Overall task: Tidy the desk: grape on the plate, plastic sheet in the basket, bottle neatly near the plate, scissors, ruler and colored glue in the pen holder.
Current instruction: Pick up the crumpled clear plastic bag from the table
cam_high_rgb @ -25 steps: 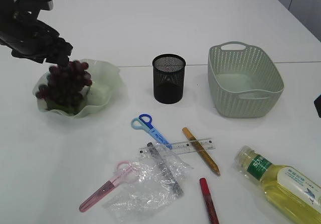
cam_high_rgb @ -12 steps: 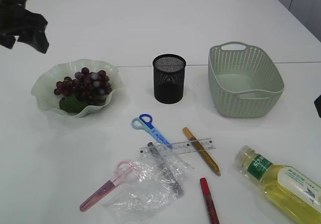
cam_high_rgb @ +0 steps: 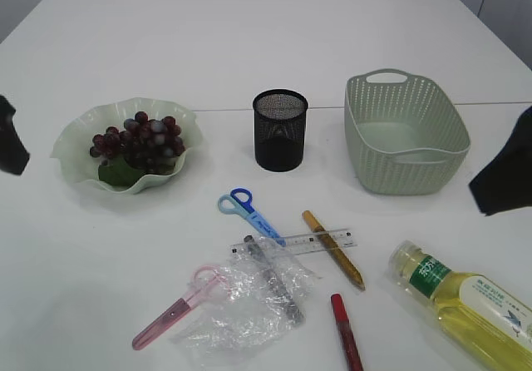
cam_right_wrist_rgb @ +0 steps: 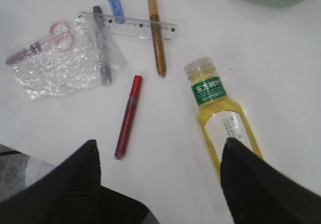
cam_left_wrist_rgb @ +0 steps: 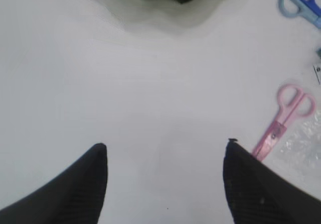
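Note:
The grapes (cam_high_rgb: 140, 138) lie on the green plate (cam_high_rgb: 75, 142). Blue scissors (cam_high_rgb: 247, 209), pink scissors (cam_high_rgb: 176, 309), the clear ruler (cam_high_rgb: 303, 242) and gold (cam_high_rgb: 332, 250), red (cam_high_rgb: 346, 331) and grey (cam_high_rgb: 270, 278) glue pens lie in front of the black pen holder (cam_high_rgb: 280, 130). The plastic sheet (cam_high_rgb: 241, 304) is crumpled over the grey pen. The bottle (cam_high_rgb: 465, 304) lies on its side. My left gripper (cam_left_wrist_rgb: 165, 148) is open and empty over bare table by the pink scissors (cam_left_wrist_rgb: 286, 118). My right gripper (cam_right_wrist_rgb: 158, 146) is open and empty between the red pen (cam_right_wrist_rgb: 128, 116) and the bottle (cam_right_wrist_rgb: 220, 113).
The green basket (cam_high_rgb: 406, 134) stands at the right, behind the bottle. The left arm (cam_high_rgb: 10, 138) shows only at the left edge, the right arm (cam_high_rgb: 505, 175) at the right edge. The table's near edge shows in the right wrist view (cam_right_wrist_rgb: 20, 169).
The left gripper let go of the grapes, which now rest on the plate, and pulled back to the left edge. The right arm has come further into view at the right.

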You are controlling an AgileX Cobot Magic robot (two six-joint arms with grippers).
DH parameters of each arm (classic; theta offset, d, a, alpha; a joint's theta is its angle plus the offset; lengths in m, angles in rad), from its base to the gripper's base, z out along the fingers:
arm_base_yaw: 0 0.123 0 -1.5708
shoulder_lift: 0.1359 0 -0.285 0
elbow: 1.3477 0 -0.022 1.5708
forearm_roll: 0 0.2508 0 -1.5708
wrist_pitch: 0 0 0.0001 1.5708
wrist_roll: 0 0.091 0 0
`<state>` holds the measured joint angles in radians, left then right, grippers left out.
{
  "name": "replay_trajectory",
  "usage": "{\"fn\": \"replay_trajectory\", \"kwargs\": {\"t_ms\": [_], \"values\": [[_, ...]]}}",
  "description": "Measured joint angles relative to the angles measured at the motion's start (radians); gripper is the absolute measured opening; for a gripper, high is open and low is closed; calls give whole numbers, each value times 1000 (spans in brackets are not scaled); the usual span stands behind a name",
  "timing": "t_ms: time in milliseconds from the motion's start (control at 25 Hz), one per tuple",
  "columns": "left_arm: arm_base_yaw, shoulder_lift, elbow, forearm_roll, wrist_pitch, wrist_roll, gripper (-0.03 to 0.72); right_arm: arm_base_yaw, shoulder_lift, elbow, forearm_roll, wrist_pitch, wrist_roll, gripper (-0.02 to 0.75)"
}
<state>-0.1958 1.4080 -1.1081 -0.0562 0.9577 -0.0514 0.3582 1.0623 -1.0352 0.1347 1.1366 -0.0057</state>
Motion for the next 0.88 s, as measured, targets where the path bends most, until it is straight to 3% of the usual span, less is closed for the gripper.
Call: {"fn": "replay_trajectory", "kwargs": {"t_ms": [240, 600, 880], "values": [[0, -107, 129, -37, 72, 0, 522, 191, 107, 0, -9, 0, 59, 545], [2, -243, 188, -88, 77, -1, 522, 469, 355, -6, -39, -100, 131, 545], [2, -257, 225, -90, 67, -2, 520, 585, 550, -161, -107, -147, 231, 545]]}}
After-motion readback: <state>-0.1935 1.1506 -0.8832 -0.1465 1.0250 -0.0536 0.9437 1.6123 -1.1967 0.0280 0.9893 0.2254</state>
